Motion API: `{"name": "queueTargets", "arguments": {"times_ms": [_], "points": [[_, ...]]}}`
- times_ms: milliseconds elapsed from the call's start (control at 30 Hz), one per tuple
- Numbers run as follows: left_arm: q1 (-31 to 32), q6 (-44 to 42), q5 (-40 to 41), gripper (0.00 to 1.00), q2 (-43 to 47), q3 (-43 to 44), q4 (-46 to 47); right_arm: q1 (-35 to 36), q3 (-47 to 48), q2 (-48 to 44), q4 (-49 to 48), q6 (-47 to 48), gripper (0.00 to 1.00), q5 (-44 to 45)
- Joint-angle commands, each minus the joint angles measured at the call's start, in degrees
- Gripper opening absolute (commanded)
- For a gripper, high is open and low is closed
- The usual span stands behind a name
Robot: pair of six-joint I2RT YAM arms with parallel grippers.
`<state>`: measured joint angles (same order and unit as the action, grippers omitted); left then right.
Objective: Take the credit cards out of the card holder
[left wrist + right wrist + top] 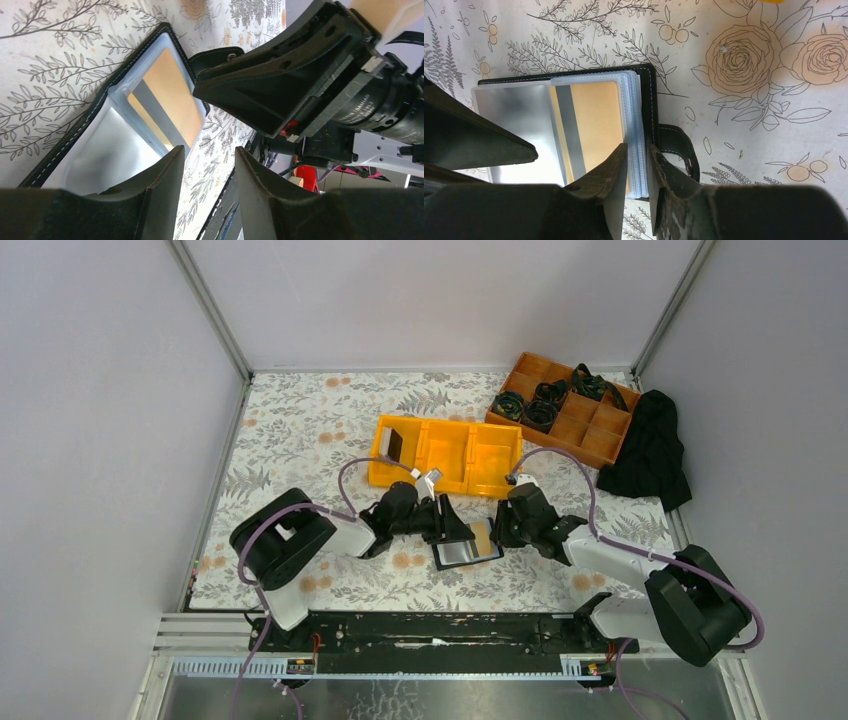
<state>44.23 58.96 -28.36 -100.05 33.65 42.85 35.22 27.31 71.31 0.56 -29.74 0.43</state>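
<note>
The card holder [467,552] lies open on the flowered table between my two grippers, black cover down and clear sleeves up. A silver card [514,125] and a tan card [596,115] show inside the sleeves. My right gripper [637,147] is part open over the right edge of the card holder [651,100], with the sleeve stack not pinched between its fingertips. My left gripper [210,150] is open at the near corner of the card holder [102,92], with only table between its fingers. The tan card [172,90] lies just beyond its left finger.
A yellow three-compartment bin [445,453] sits behind the arms, with a small dark card-like piece [392,443] in its left compartment. An orange divided tray [565,405] of dark rings and a black cloth [650,450] lie at the back right.
</note>
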Motion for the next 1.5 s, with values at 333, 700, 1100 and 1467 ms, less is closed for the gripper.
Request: {"name": "queueTargets", "arguments": {"times_ms": [333,700,1100,1467], "points": [[1.7,2.0,7.3,0.50,-2.9,0.7,-3.8,-0.1,-2.6,-3.5,-2.2,-0.2,0.28,-1.7],[2.4,3.7,6.6,0.51,-5.0,3.0,-1.9,-0.1,-5.0,-4.1,-4.6,-1.7,0.28,-3.9],[2.4,5.1,3.4,0.51,-3.7,5.3,-0.3,0.0,-7.1,-2.1,-7.5,-2.8,0.28,-4.2],[2.5,8.5,0.0,0.49,-6.7,5.9,6.8,0.0,-7.4,-0.1,-10.1,-3.4,0.28,-5.8]]}}
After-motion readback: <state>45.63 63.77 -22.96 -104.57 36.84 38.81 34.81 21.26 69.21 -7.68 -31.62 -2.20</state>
